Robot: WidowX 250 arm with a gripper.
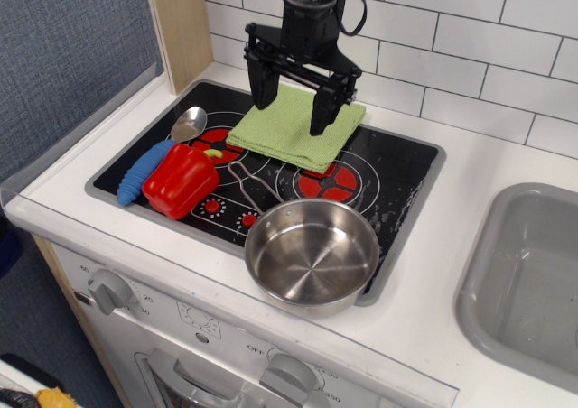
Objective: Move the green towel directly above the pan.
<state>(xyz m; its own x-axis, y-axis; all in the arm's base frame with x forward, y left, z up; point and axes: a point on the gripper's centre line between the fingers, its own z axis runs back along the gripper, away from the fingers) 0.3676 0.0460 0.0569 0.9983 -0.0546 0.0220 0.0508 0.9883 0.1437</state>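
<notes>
Stovetop (397, 169): black with red burner rings, grey-rimmed, centre of the frame.
Red bell pepper (181, 180): on the stovetop's left part.
Blue ridged spoon handle: touching the pepper's left side.
Metal spoon (187, 123): just above the pepper, bowl up.
Grey sink basin (533, 286): right edge.
Oven knobs (110, 290): lower left, on the white front panel.

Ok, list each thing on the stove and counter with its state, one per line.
Gripper: open, jaws spread over the towel, holding nothing.
Towel: folded, flat on the cooktop, behind the pan.
Pan: upright, empty, at the cooktop's front edge.
Pepper: lying on the cooktop, left.
Spoon: lying bowl up.
Blue spoon handle: lying beside the pepper.
Sink: empty.
</notes>
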